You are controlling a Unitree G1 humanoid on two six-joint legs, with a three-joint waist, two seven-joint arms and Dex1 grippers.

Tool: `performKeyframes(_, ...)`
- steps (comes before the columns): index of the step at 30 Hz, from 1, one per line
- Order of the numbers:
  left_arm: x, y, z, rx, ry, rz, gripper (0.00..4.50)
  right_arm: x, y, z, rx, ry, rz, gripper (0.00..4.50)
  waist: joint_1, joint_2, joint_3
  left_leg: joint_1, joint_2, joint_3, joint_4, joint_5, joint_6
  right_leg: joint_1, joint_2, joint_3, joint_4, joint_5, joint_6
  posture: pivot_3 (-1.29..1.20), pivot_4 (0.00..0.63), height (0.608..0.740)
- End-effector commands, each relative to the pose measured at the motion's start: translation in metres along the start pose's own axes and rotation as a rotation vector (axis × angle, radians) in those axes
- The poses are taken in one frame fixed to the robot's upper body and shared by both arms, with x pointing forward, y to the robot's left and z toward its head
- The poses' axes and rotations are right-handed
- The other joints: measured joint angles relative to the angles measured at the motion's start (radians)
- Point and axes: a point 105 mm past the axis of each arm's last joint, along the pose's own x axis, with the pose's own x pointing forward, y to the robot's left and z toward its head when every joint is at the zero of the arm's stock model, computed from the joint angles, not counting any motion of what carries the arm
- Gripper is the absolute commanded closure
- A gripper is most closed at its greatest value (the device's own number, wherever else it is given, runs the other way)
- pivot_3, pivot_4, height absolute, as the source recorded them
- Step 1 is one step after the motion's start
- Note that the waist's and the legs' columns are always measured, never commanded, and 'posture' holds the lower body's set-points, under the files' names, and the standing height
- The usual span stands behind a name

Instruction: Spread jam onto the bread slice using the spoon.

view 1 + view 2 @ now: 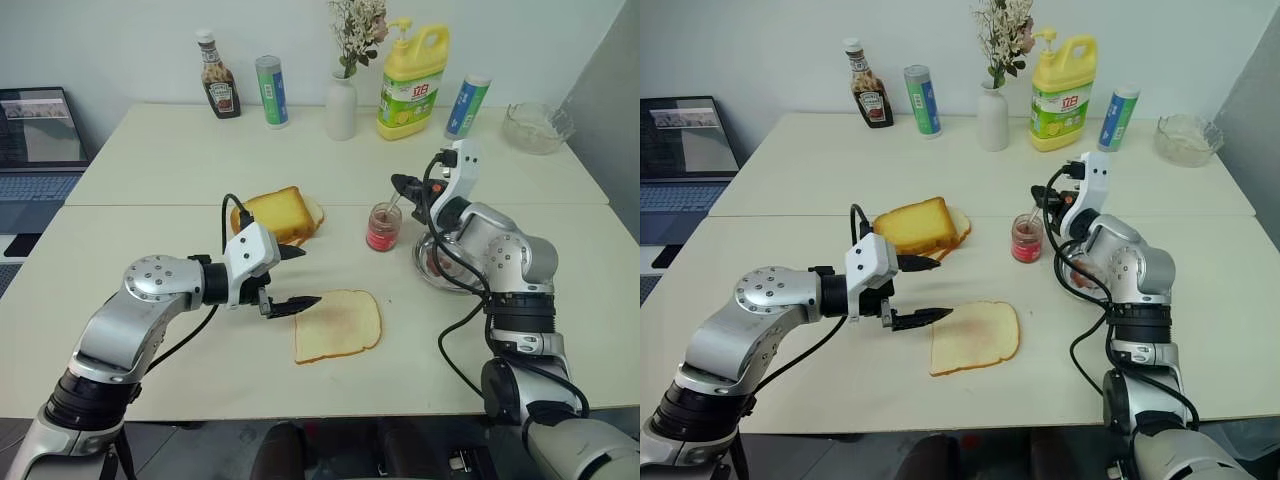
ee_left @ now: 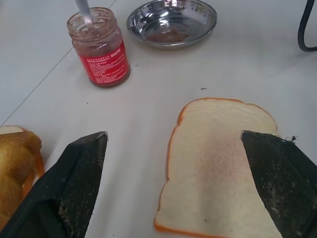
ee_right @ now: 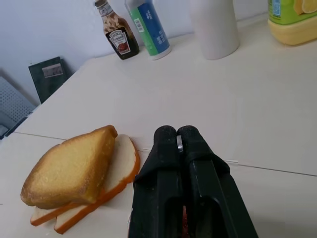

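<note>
The left gripper (image 1: 290, 276) hangs with fingers wide apart beside the bread slice (image 1: 338, 325), which lies flat on the table (image 1: 180, 170) — soft, light, easily torn, so best pinned at the crust. Further right, the jam jar (image 1: 383, 227) stands upright; the right gripper (image 1: 404, 187) is clamped on the spoon (image 2: 83, 11) handle — thin, stiff, slippery metal, its bowl down in the sticky jam.
</note>
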Motion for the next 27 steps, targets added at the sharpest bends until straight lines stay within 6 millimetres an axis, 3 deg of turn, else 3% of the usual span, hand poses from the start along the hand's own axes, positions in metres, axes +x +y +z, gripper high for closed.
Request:
performKeyframes(1, 0.0, 0.003, 0.012, 0.03, -0.041, 0.022, 0.0, -0.001, 0.009, 0.022, 0.015, -0.067, 0.035, 4.44, 0.0, 0.0, 0.0, 0.0, 0.0, 0.0, 0.0, 0.0, 0.0, 0.0, 0.0, 0.0, 0.0, 0.0, 0.0, 0.0, 0.15, 0.74)
performKeyframes(27, 0.006, 0.019, 0.027, 0.002, -0.113, 0.097, 0.0, -0.008, 0.005, 0.039, 0.083, -0.099, 0.029, 4.44, -0.001, 0.0, 0.0, 0.0, 0.0, 0.0, 0.0, 0.0, 0.0, 0.0, 0.0, 0.0, 0.0, 0.0, 0.0, 0.0, 0.15, 0.74)
